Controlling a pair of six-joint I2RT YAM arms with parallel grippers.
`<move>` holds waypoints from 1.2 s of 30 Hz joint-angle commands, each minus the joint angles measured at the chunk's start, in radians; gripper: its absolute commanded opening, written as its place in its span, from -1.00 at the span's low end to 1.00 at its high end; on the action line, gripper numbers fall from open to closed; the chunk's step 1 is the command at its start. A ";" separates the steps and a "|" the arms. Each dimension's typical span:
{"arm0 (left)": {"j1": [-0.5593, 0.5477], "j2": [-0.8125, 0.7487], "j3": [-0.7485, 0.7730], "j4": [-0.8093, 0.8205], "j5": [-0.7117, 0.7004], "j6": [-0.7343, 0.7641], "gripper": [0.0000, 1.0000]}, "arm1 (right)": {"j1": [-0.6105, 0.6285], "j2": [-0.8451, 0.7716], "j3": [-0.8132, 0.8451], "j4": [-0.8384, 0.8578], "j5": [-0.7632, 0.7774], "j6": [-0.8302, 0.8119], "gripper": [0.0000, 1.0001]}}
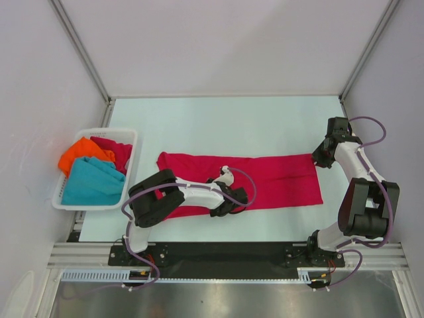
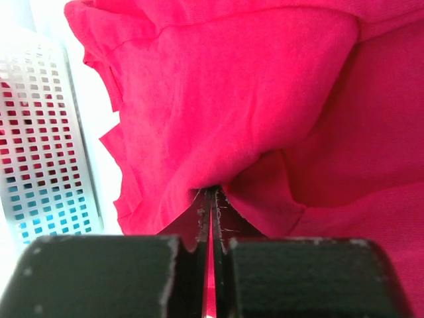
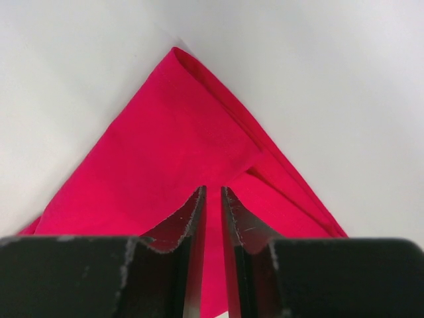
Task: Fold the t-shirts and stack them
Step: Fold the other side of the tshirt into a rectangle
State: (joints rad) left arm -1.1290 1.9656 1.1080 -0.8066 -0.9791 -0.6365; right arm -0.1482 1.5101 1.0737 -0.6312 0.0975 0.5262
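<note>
Red shirt (image 1: 278, 179) lies flat as a long band across the table (image 1: 218, 119), running left to right, nearer the front edge. Basket (image 1: 89, 207) sits at the table's left edge, beside the shirt's left end, and holds the teal shirt (image 1: 93, 182), orange shirt (image 1: 79, 156) and second red shirt (image 1: 116, 151). Left gripper (image 2: 211, 192) is fully closed, pinching a pucker in the shirt's left half. Right gripper (image 3: 212, 189) stands at the far right corner, jaws nearly together with nothing between them.
</note>
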 commanded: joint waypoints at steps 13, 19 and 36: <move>0.003 -0.097 0.058 0.009 0.048 0.037 -1.00 | -0.008 -0.036 0.011 0.005 0.002 -0.012 -0.61; 0.003 -0.135 0.096 -0.025 0.034 0.049 -1.00 | -0.008 -0.033 0.008 0.007 0.001 -0.012 -0.62; -0.031 -0.163 0.145 -0.146 0.060 -0.008 -0.89 | -0.005 -0.036 0.008 0.008 -0.004 -0.009 -0.62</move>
State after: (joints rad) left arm -1.1500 1.8282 1.2217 -0.9203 -0.9276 -0.6098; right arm -0.1528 1.5032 1.0737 -0.6308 0.0967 0.5259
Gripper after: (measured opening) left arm 0.013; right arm 0.190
